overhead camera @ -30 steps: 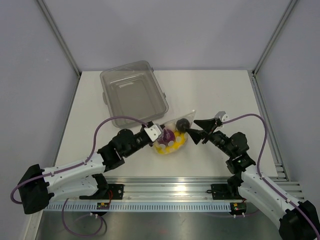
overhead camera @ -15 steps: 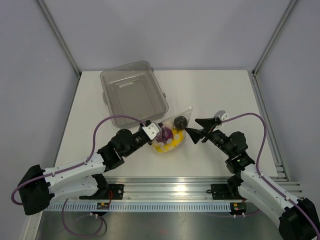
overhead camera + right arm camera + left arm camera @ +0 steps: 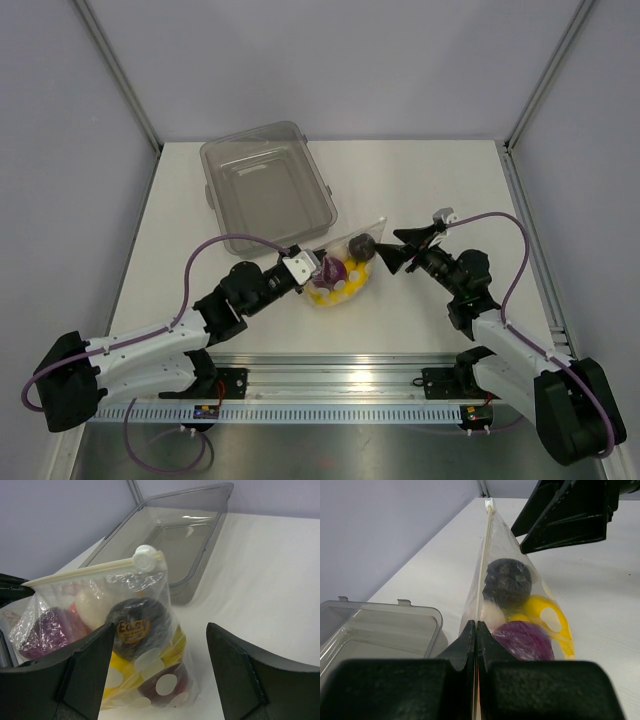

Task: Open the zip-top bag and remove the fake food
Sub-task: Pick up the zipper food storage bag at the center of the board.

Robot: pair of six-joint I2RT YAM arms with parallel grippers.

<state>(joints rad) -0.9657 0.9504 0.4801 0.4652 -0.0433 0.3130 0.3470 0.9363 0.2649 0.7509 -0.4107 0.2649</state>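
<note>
The zip-top bag (image 3: pixel 344 270) stands upright at the table's middle, with the fake food inside: a dark round piece (image 3: pixel 134 626), a yellow banana bunch (image 3: pixel 546 618), a purple piece (image 3: pixel 526 641), a white piece (image 3: pixel 492 614) and a dark red apple (image 3: pixel 167 687). My left gripper (image 3: pixel 308 268) is shut on the bag's zip strip at its left end (image 3: pixel 477 625). The white slider (image 3: pixel 146 558) sits at the strip's far end. My right gripper (image 3: pixel 396 254) is open at the bag's right side, its jaws either side of the bag's edge just below the slider, not touching.
A rigid clear-grey tub (image 3: pixel 265 186) stands empty at the back left, just behind the bag; it also shows in the left wrist view (image 3: pixel 380 625) and the right wrist view (image 3: pixel 186 535). White tabletop lies to the right of the bag (image 3: pixel 450 190).
My right gripper has dropped a little and swung a little further back beside the bag's slider end, its arm folding in. The left gripper and the bag have shifted slightly left.
</note>
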